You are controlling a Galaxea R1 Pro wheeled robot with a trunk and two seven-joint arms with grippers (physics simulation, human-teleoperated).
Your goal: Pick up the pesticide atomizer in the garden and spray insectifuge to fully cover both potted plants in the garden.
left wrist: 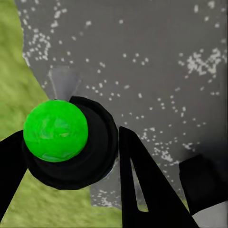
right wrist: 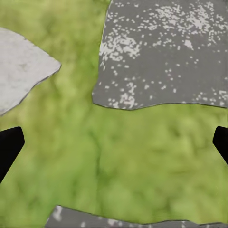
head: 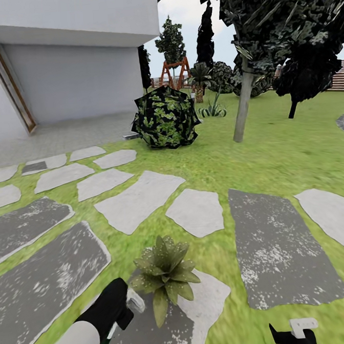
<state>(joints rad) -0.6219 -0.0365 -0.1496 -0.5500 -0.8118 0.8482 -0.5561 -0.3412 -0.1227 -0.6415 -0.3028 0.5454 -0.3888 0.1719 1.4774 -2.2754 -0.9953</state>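
Spanning most of the head view, the garden lawn carries grey and white stepping stones, with a white house wall at the back left, a tree trunk right of centre and a big dark-leaved shrub behind the stones. Near the bottom, one potted plant sits on a stepping stone, its pointed green leaves dotted with tiny whitish specks of insectifuge; pot hidden under the leaves. Left hand sits just beside the plant, at its left, fingers closed around the pesticide atomizer, a black body with a bright green round top and a pale nozzle over grey stone. Right hand hangs over grass, fingertips wide apart, gripping nothing.
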